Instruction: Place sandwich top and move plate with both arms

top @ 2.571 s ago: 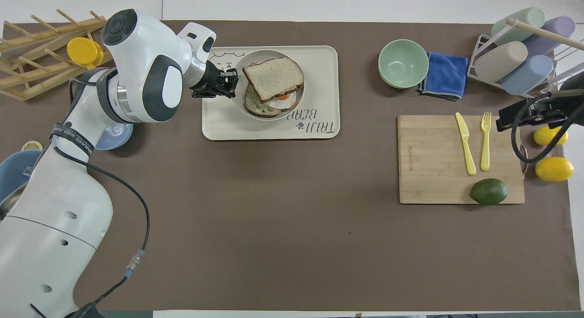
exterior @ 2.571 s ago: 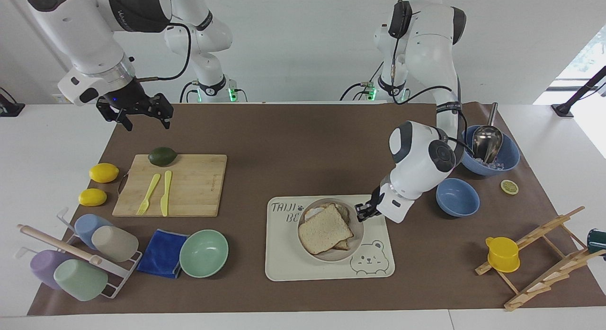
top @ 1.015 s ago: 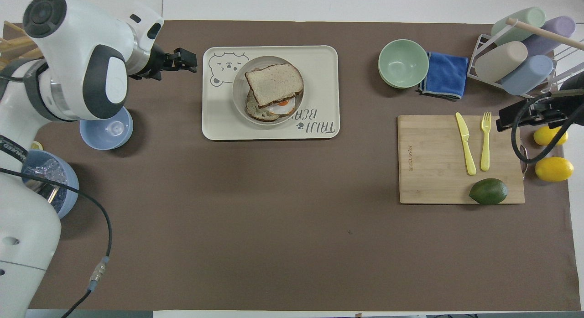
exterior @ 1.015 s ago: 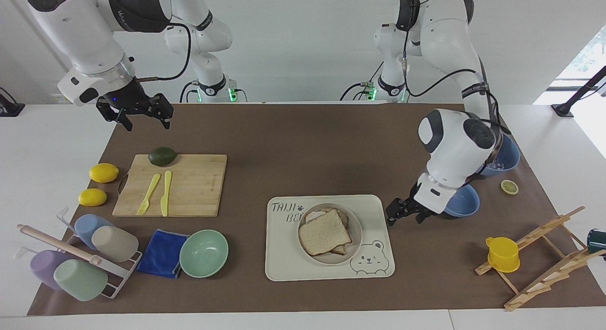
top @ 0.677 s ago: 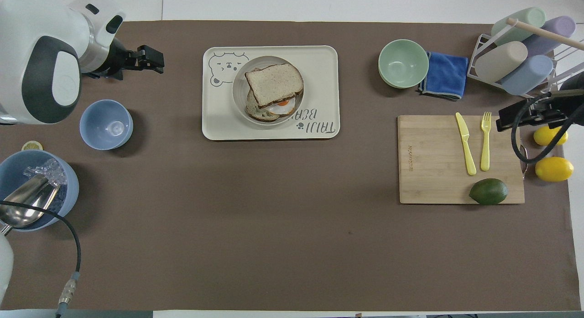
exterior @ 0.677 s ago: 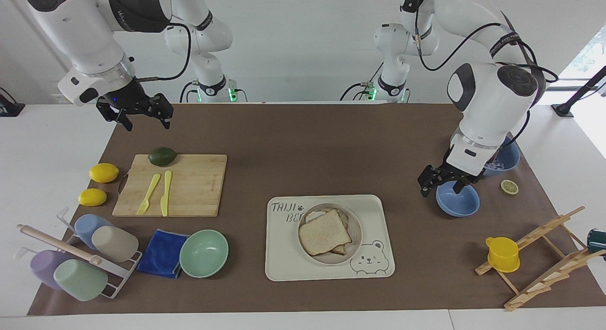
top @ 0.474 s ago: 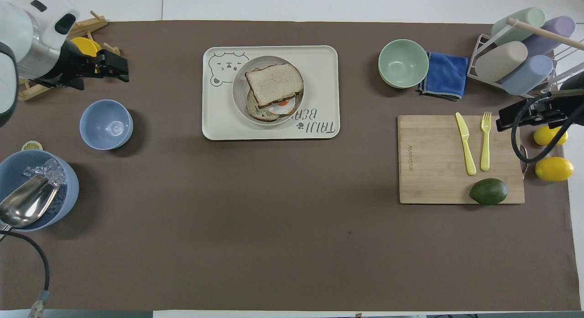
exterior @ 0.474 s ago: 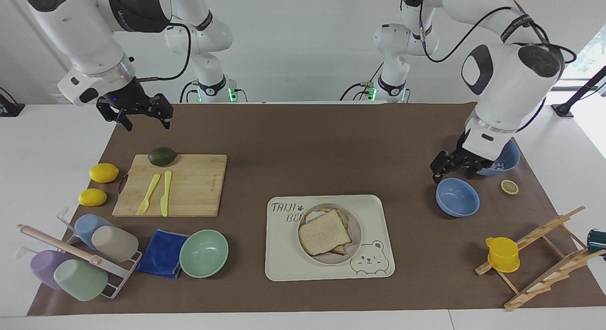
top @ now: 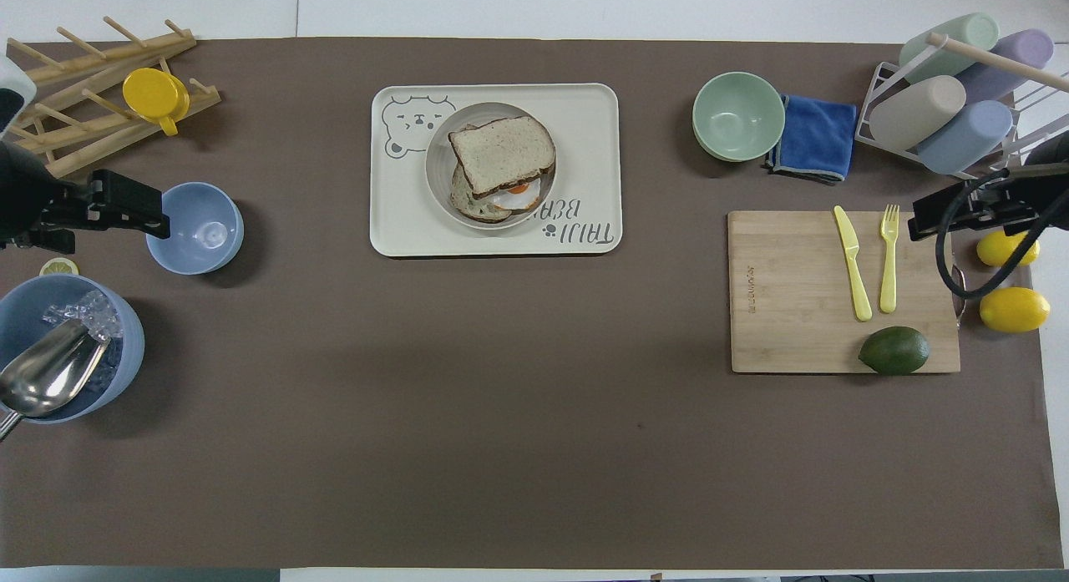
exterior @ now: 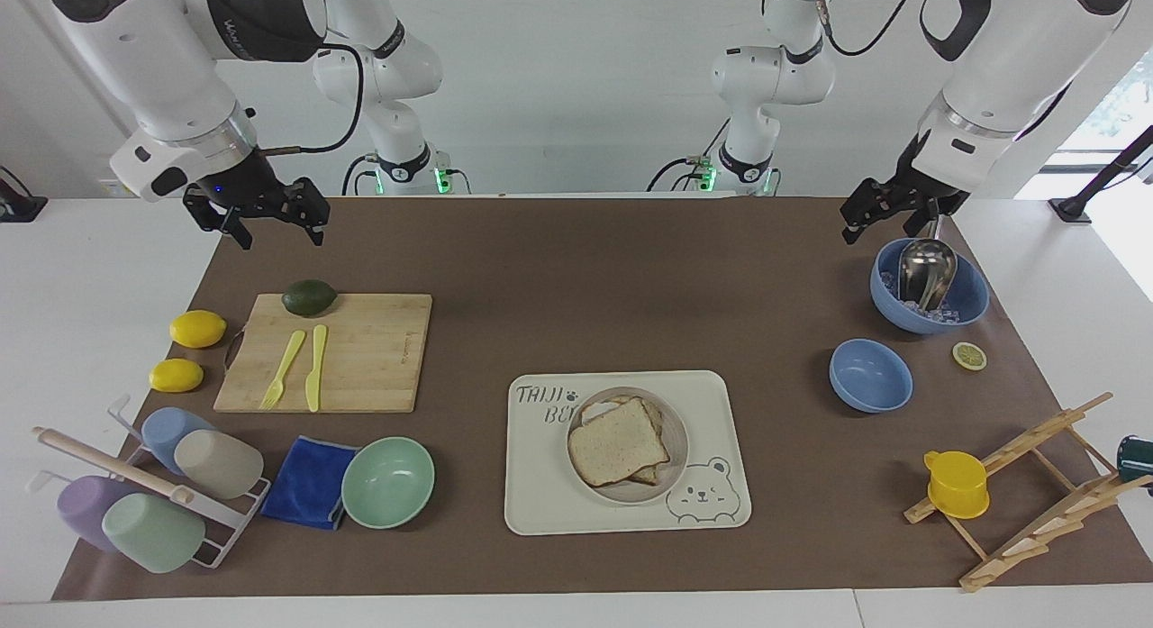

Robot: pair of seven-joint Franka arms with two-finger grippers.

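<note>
The pale square bread slice (exterior: 618, 441) lies on the round beige plate (exterior: 677, 450); well apart, left end effector (exterior: 886, 215) and right end effector (exterior: 267, 222) hang spread, holding nothing.

Matt brown paper mat (exterior: 576, 268), wooden cutting board (exterior: 329, 350), shiny metal scoop (exterior: 926, 269), blue cloth (exterior: 311, 481)

The left pincer (exterior: 887, 215) has drawn back from the plate (exterior: 677, 450) and risen, empty, over the desk's (exterior: 576, 277) edge.
</note>
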